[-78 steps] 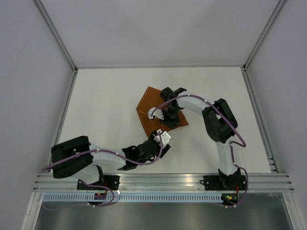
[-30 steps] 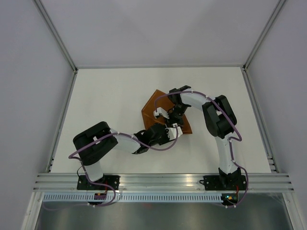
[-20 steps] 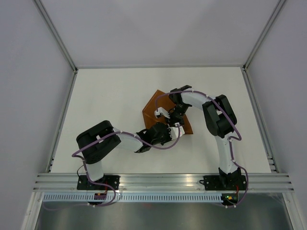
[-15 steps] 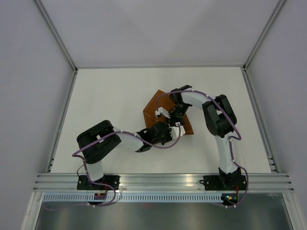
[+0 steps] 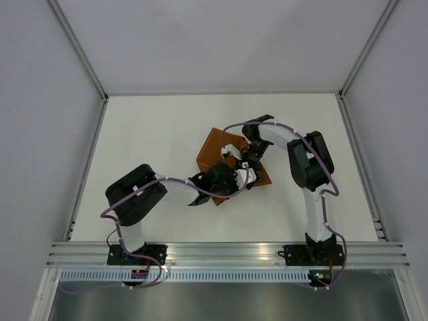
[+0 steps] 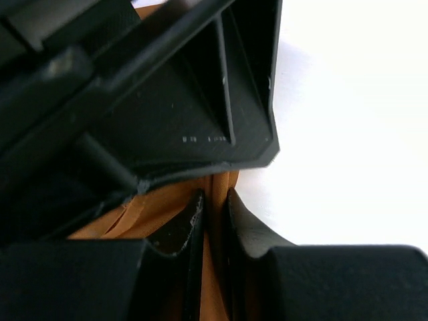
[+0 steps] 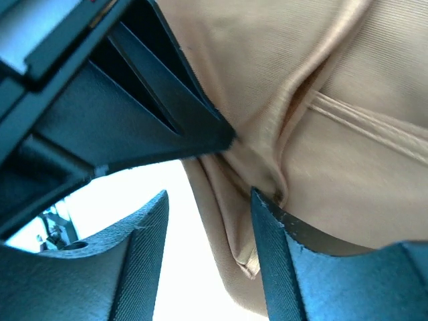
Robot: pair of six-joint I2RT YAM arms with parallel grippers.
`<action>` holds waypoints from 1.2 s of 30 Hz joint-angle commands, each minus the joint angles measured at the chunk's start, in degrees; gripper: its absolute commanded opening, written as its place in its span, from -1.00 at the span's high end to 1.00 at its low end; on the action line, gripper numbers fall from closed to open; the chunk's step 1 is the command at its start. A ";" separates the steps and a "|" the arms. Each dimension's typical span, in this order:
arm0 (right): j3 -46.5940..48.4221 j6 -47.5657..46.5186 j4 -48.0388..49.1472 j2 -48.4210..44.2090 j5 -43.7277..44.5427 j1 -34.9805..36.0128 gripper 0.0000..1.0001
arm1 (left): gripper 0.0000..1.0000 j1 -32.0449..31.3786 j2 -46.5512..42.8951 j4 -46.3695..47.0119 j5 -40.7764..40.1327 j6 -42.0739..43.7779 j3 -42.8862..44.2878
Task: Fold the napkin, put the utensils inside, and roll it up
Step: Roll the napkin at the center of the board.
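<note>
Since 0.5 s ago the rust-orange satin cloth napkin (image 5: pixel 212 144) has spread out toward the near side, with a flap now showing below the left gripper (image 5: pixel 239 179). The right arm's wrist has swung a little farther back.

From the top view, the napkin lies folded as a tilted diamond near the middle of the white table (image 5: pixel 154 134). Both arms reach in over its near-right part. The right gripper (image 5: pixel 237 155) sits just behind the left one, and the 2 are close together above the cloth.

From the left wrist view, the left gripper (image 6: pixel 212 214) has its 2 black fingers (image 6: pixel 187 231) drawn almost together. A thin fold of the napkin (image 6: pixel 114 224) is pinched in the narrow slot between them. More orange cloth bunches to the left, and bare white table shows on the right.

From the right wrist view, the right gripper (image 7: pixel 208 200) has its jaws clearly apart. The napkin (image 7: pixel 348 167) fills the upper right, creased, with a hemmed edge. One fold hangs down into the gap against 1 finger (image 7: pixel 277 261). It stays clear of the other, so nothing is clamped, and white table shows through the gap.
</note>
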 commanded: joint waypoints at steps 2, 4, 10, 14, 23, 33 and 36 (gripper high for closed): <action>2.00 -0.90 7.20 -4.02 -0.86 -1.45 -0.20 | 0.95 1.61 2.26 -9.15 10.19 -6.57 0.32; 2.09 -0.02 7.82 -5.08 -1.47 -2.59 -0.22 | 0.95 2.58 2.26 -9.67 12.21 -7.54 0.58; 0.42 1.83 12.81 -10.96 -5.16 -6.72 -0.28 | 0.95 4.42 4.10 -11.78 17.57 -10.08 2.78; -4.83 1.66 17.29 -16.49 -6.48 -8.84 -0.28 | 0.95 6.18 5.77 -12.66 22.23 -12.11 4.62; -27.57 0.59 36.10 -33.08 -8.86 -11.04 -0.26 | 0.95 10.13 10.07 -18.81 29.53 -14.31 10.15; -45.01 1.22 53.24 -43.49 -4.65 -7.01 -0.31 | 0.95 12.25 13.33 -23.73 34.81 -14.84 14.29; -49.05 1.92 56.76 -44.37 -0.26 -2.79 -0.31 | 0.95 12.95 13.33 -24.35 35.86 -15.10 14.82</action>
